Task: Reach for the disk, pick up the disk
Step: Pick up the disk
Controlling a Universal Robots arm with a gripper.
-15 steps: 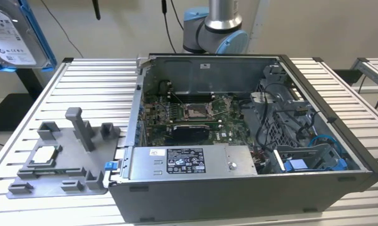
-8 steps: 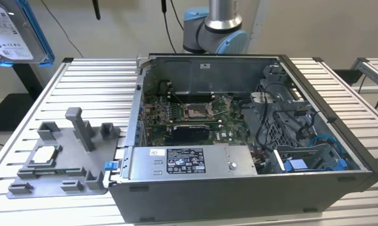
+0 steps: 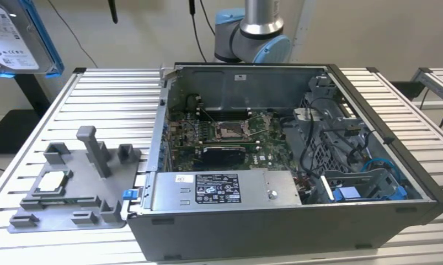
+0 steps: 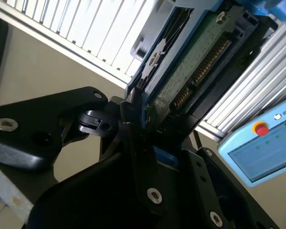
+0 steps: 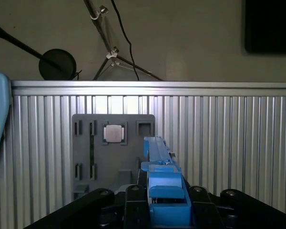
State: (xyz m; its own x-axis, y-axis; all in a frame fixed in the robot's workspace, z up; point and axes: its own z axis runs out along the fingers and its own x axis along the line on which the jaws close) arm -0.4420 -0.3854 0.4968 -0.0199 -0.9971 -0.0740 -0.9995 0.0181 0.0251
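— What did the exterior view show?
— The disk (image 3: pixel 16 34) hung high in the corner on the exterior view's left, with its white label facing out and its blue frame around it. It was well apart from the open computer case (image 3: pixel 280 165). The case stood on the slatted tabletop (image 3: pixel 111 99). A grey tray (image 3: pixel 74 187) lay just beside it on the exterior view's left, with a small square chip (image 3: pixel 53 180) in one pocket. The arm (image 3: pixel 252 33) rose behind the case.
— And the second wrist view?
— The end effector (image 4: pixel 136 119) was clenched on the disk (image 4: pixel 195 62). Its black fingers (image 4: pixel 136 148) pressed the drive from both sides. The green circuit-board face was turned to the camera. A pale blue control tablet (image 4: pixel 257 148) with a red button sat past the tabletop's edge.
— And the first wrist view?
— The disk (image 5: pixel 159 162) was edge-on, its blue frame caught between the black fingers and held over the tabletop (image 5: pixel 229 143). The grey tray (image 5: pixel 86 157) lay on the slats behind it, with the chip (image 5: pixel 114 133) in a square pocket. Tripod legs (image 5: pixel 115 55) stood on the floor beyond.
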